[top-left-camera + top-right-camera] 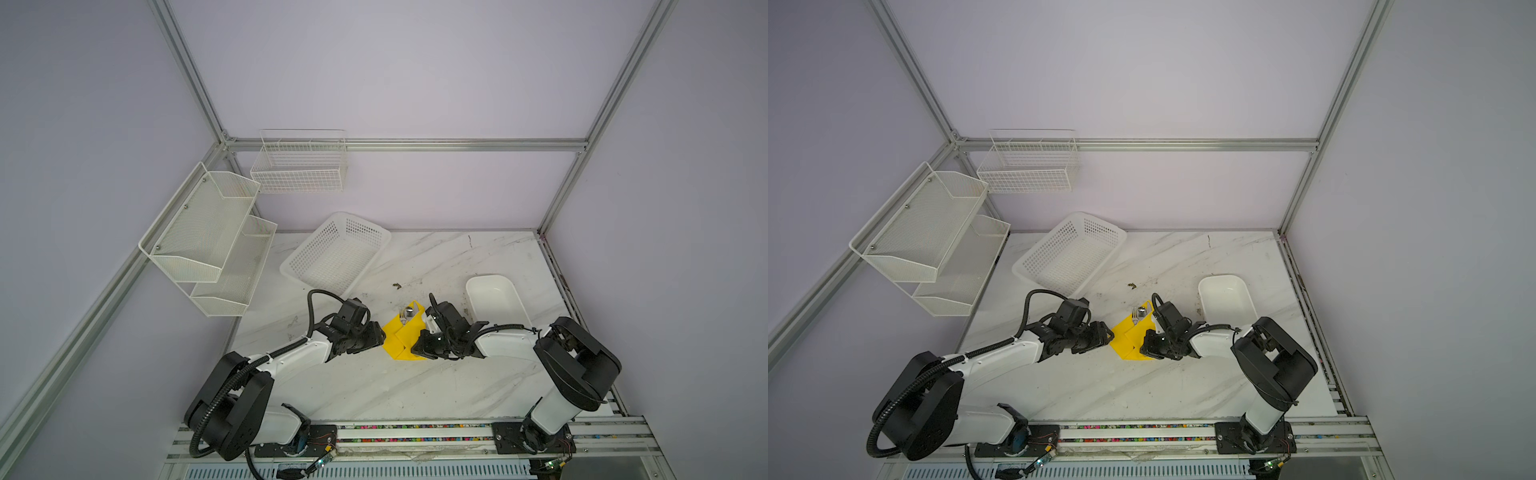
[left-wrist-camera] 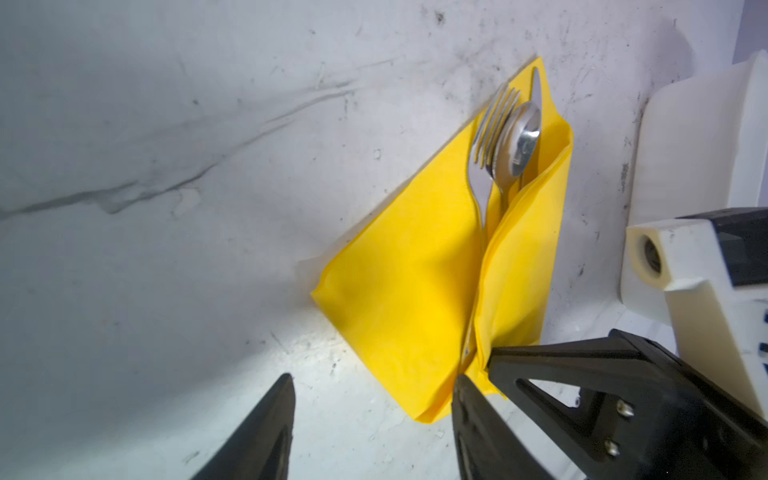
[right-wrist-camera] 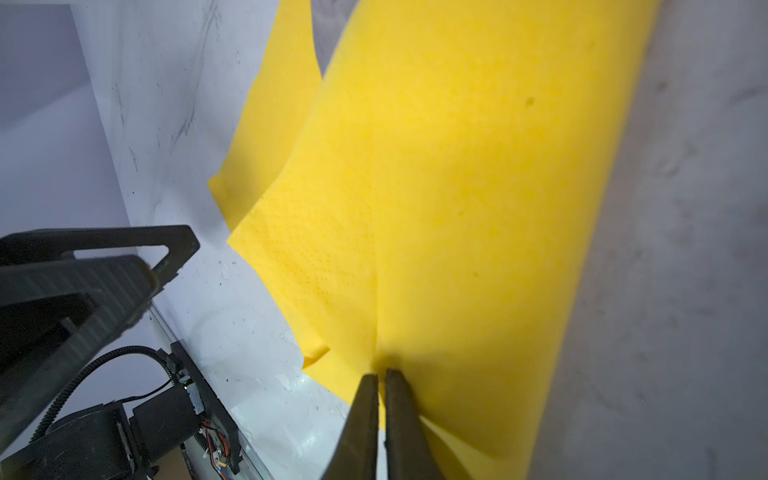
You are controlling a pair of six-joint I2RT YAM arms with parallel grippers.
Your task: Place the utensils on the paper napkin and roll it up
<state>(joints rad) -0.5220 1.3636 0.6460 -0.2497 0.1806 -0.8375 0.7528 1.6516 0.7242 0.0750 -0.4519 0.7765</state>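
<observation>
Mid surface (image 1: 374, 386), between both arms: paper napkin (image 1: 397, 336), right-hand flap folded over. Right jaws: clamped shut on that flap near its close edge. Left jaws: parted, gripping nothing, just beside the napkin's near left corner. Utensils (image 2: 505, 145) tucked in the fold, long axis pointing away from both arms, heads outermost; looks set for rolling crosswise, starting from the right
</observation>
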